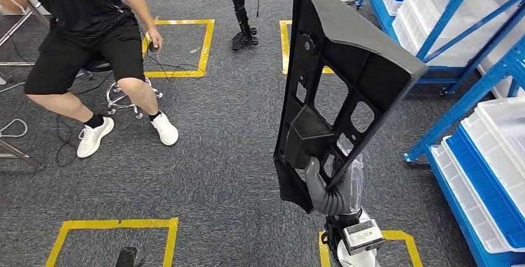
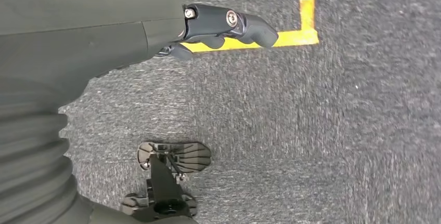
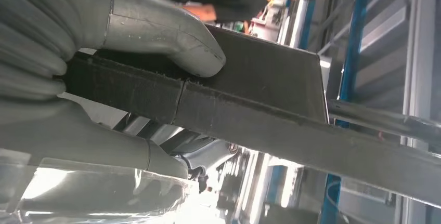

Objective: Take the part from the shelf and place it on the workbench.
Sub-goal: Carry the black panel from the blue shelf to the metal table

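One large black plastic part point(image 1: 337, 81), a ribbed panel with several cut-out openings, stands nearly upright in the air above the grey carpet point(image 1: 223, 174), gripped at its lower end by the right hand point(image 1: 331, 188). In the head view the grey fingers point(image 1: 312, 180) wrap around the panel's bottom edge, and in the right wrist view the thick thumb point(image 3: 171, 37) presses on one face of the panel while the rest of the hand closes on the other, so the part is clamped firmly between them. The left hand point(image 2: 223, 26) hangs over the carpet with nothing in it; its dark fingers point(image 2: 255, 29) are curled slightly inward, close together, above a corner of yellow floor tape point(image 2: 304, 11). To the right of the part stands a blue shelf point(image 1: 489, 75) loaded with white trays point(image 1: 495, 155). Yellow tape squares point(image 1: 179, 47) mark the carpet at several spots. To the left, well apart from the robot, a person point(image 1: 93, 38) in black clothes and white sneakers sits on a wheeled stool point(image 1: 121, 96), one hand holding a small device with a cable trailing over the floor.
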Robot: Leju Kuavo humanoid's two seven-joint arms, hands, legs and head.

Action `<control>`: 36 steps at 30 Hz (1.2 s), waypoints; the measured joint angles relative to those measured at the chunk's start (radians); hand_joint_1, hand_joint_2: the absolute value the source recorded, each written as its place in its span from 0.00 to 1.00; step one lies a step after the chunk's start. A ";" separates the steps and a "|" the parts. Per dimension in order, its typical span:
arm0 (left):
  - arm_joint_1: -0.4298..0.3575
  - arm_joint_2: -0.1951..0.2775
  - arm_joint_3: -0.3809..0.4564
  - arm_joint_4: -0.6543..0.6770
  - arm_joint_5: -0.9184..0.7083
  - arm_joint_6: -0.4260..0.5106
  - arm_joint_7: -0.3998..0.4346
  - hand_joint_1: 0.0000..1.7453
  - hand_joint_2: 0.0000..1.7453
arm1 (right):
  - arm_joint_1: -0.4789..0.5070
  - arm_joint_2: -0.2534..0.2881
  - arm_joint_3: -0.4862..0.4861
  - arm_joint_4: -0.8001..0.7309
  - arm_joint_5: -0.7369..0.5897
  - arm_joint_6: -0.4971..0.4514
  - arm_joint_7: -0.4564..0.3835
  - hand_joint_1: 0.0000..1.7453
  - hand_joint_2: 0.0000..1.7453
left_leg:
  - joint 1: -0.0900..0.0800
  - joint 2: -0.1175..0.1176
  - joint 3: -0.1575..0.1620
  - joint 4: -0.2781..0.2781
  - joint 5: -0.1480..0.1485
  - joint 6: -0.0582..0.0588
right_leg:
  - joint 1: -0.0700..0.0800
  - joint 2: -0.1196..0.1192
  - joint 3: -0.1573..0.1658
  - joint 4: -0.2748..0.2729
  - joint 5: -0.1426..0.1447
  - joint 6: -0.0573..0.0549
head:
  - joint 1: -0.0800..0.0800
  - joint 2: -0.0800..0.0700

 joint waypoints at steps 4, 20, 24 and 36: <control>0.003 0.003 0.000 0.000 -0.006 0.001 -0.001 0.00 1.00 | -0.013 0.001 0.001 0.004 -0.004 -0.003 0.003 1.00 1.00 | 0.004 -0.041 -0.014 0.030 -0.018 -0.033 | -0.013 0.037 0.083 -0.186 0.077 0.005 | 0.003 0.000; 0.026 0.021 0.054 0.000 0.030 0.001 -0.040 0.00 1.00 | -0.041 0.029 0.007 0.027 -0.005 0.020 0.003 1.00 1.00 | -0.017 0.134 -0.037 0.054 -0.024 -0.012 | 0.026 -0.108 0.124 -0.196 0.047 -0.047 | -0.005 0.000; 0.028 0.024 0.057 0.000 0.031 0.001 -0.043 0.00 1.00 | -0.046 0.033 0.007 0.029 -0.004 0.020 0.003 1.00 1.00 | -0.010 0.088 -0.004 0.005 -0.005 0.006 | 0.026 -0.071 0.113 -0.158 0.022 -0.037 | -0.005 0.000; 0.029 0.021 0.070 0.001 0.033 0.000 -0.098 0.00 1.00 | -0.052 0.024 0.007 0.047 0.002 0.025 0.002 1.00 1.00 | 0.006 -0.052 -0.011 0.026 -0.022 -0.039 | -0.005 0.030 0.079 -0.189 0.086 -0.017 | 0.003 0.000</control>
